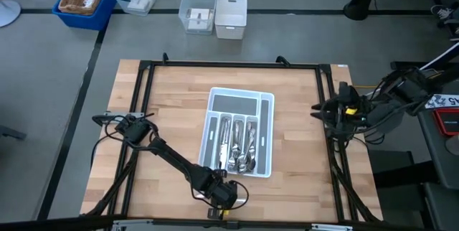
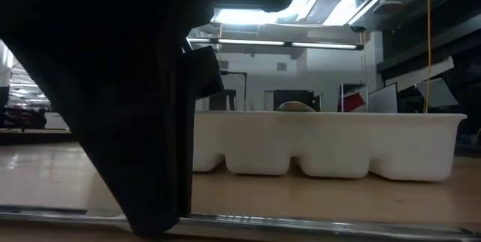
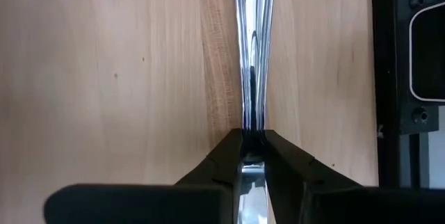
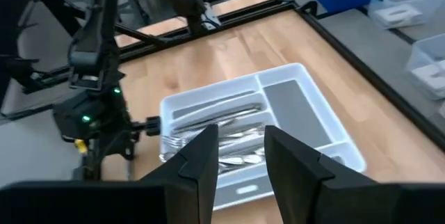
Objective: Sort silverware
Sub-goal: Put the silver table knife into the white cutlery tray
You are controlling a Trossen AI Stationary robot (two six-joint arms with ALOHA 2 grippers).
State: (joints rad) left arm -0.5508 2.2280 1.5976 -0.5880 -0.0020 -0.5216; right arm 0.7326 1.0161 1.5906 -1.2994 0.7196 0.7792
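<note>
Because one slim shiny metal piece of silverware [image 3: 252, 78] lies loose on the pale wooden desk [image 1: 172, 109], my left end effector [image 1: 224, 194] pinches it beside the white divided plastic tray [image 1: 266, 134]; my right end effector [image 4: 240, 156] waits spread at the desk's edge.

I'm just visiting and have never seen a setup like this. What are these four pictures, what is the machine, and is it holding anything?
It is a robot with two dark arms at a wooden table, each ending in a two-finger gripper. One picture looks straight down, one looks level across the tabletop, and two come from cameras on the wrists. On the table sits a white divided tray with silverware lying in its long slots. The left gripper, near the table's front edge beside the tray, is pinching a slim shiny piece of cutlery against the wood; which kind cannot be told. The right gripper waits at the table's right side, fingers apart, holding nothing.
</note>
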